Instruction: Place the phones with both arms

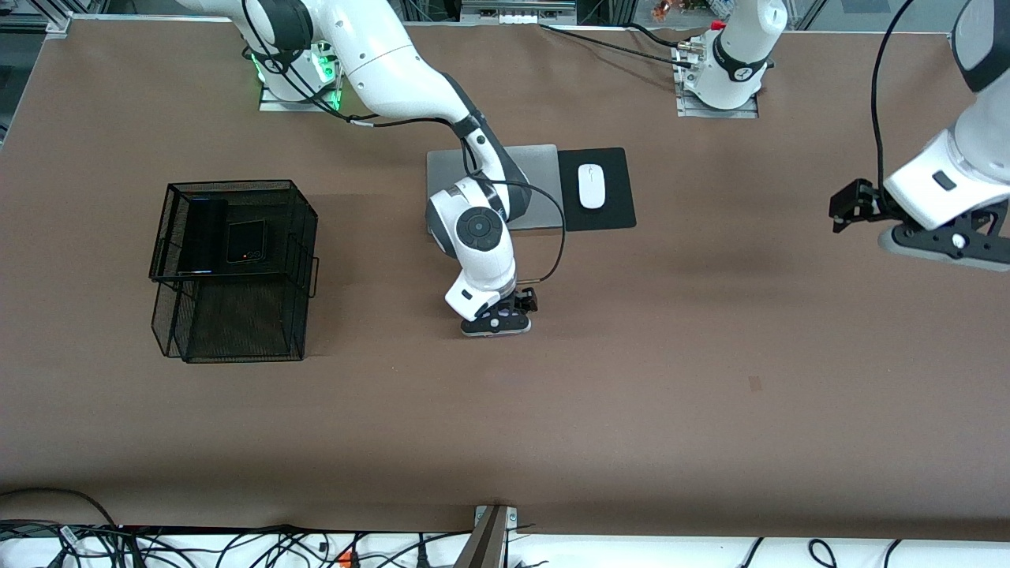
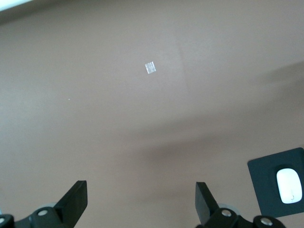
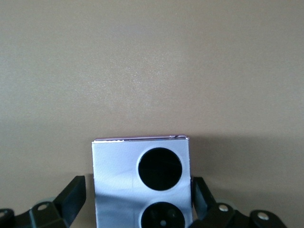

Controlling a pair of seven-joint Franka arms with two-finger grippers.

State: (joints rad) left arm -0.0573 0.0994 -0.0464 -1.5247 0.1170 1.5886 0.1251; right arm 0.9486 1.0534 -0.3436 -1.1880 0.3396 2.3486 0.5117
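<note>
A small squarish lavender-white phone [image 3: 116, 183] with two black circles lies flat on the brown table [image 1: 631, 379], in the middle, nearer the front camera than the laptop. My right gripper [image 1: 499, 322] is down over it, open, one finger on each side; a gap shows at one finger and the other is close against the phone's edge. A long black phone [image 1: 201, 237] and a small squarish black phone [image 1: 245, 241] lie on the upper tier of a black mesh tray [image 1: 170, 315]. My left gripper [image 1: 841, 210] hangs open and empty above the left arm's end of the table; its fingers [image 2: 76, 199] stand wide apart.
A silver laptop [image 1: 536, 162] lies closed, half hidden by the right arm. Beside it a white mouse [image 1: 591, 185] rests on a black pad [image 1: 615, 209]. Cables run along the table edge nearest the front camera.
</note>
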